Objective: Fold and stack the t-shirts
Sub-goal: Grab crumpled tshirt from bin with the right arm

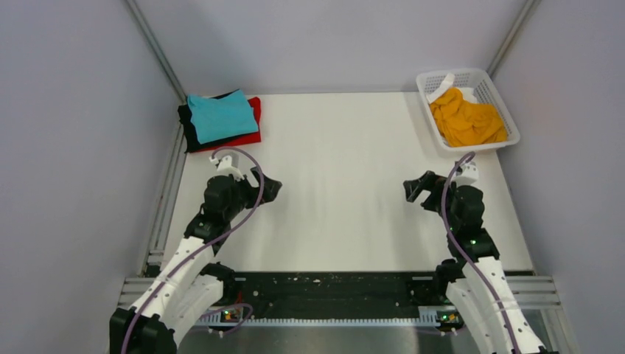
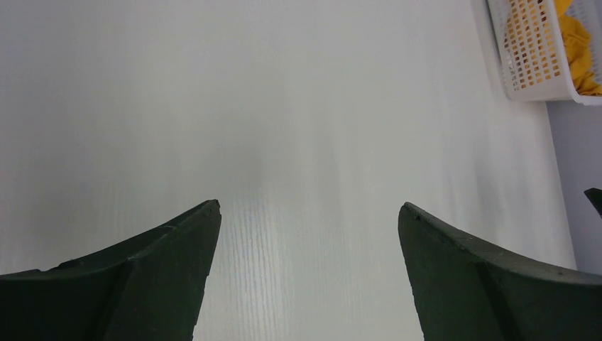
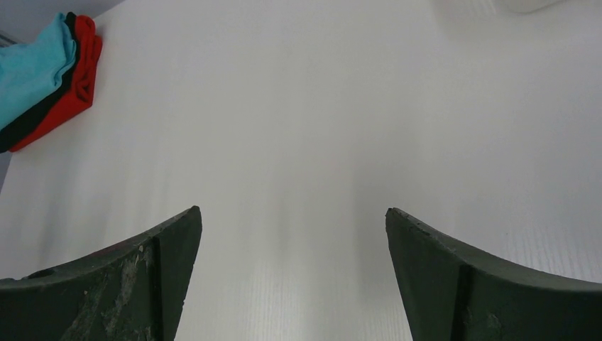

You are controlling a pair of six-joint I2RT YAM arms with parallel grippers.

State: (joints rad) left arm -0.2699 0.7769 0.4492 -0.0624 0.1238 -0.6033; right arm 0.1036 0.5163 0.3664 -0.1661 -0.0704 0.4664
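A stack of folded t-shirts lies at the far left of the white table (image 1: 339, 184): teal (image 1: 221, 116) on top, black (image 1: 188, 129) under it, red (image 1: 254, 118) at the bottom. The stack also shows in the right wrist view, teal (image 3: 32, 60) and red (image 3: 74, 82). A crumpled mustard-orange t-shirt (image 1: 468, 118) lies in the white lattice basket (image 1: 501, 99) at the far right, and shows in the left wrist view (image 2: 578, 50). My left gripper (image 1: 271, 189) (image 2: 309, 213) is open and empty over the table. My right gripper (image 1: 413, 192) (image 3: 292, 217) is open and empty too.
Grey walls enclose the table on three sides, with metal rails along the left edge (image 1: 166, 192). A black strip with the arm bases (image 1: 332, 291) runs along the near edge. The basket's wall (image 2: 532, 53) shows in the left wrist view.
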